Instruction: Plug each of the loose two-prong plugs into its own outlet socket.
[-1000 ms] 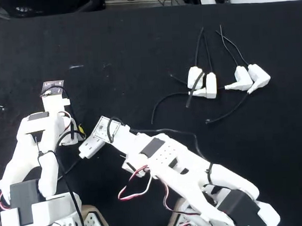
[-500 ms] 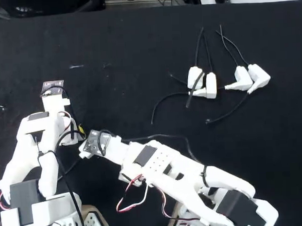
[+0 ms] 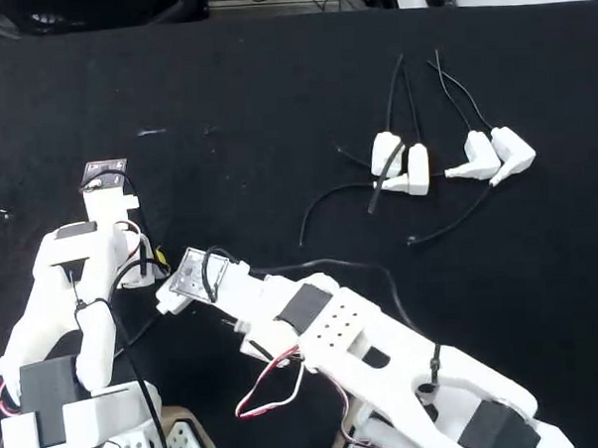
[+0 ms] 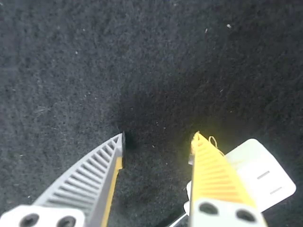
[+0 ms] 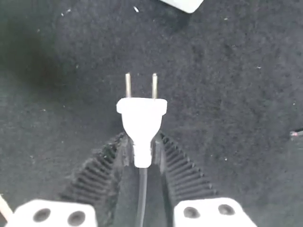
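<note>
**Plug gripped prongs-first, socket waiting beside the open gripper**

High view: the right arm [image 3: 323,322] stretches toward the left arm [image 3: 73,283], and other white plugs and sockets [image 3: 401,165] lie well apart.

Left wrist view: the left gripper [image 4: 157,137] stands apart. A slotted socket [image 4: 262,175] lies just beside its yellow finger, probably ready for steadying.

Right wrist view: the right gripper [image 5: 141,142] is clamped on the two-prong plug [image 5: 141,111], prongs pointing ahead for insertion.

No writing is legible.

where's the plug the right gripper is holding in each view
right wrist: plug at centre, clamped by the right gripper, prongs ahead.
high: probably the small white piece at the right arm's near-left side, below its wrist.
left wrist: shared landmark, the white socket beside the yellow finger; likely the white corner past the prongs.
</note>
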Available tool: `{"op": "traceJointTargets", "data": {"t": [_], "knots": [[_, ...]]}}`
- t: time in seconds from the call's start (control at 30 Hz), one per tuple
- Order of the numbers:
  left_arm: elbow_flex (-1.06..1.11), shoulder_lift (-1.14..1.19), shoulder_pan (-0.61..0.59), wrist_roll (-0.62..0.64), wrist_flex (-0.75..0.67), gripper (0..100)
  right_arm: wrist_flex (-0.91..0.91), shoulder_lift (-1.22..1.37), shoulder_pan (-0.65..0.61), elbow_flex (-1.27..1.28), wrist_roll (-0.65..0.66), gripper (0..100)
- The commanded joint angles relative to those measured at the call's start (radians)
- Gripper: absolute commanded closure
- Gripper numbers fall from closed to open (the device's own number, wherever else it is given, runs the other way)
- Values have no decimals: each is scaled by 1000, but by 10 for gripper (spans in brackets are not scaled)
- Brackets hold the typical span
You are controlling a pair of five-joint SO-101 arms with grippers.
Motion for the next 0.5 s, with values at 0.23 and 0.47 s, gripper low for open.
{"op": "traceJointTargets", "data": {"t": [0.23, 0.47], "knots": [[12, 3, -7, 2, -3, 769, -127, 58, 25, -59, -58, 823], [12, 3, -7, 2, -3, 769, -176, 232, 25, -113, -66, 829]]}}
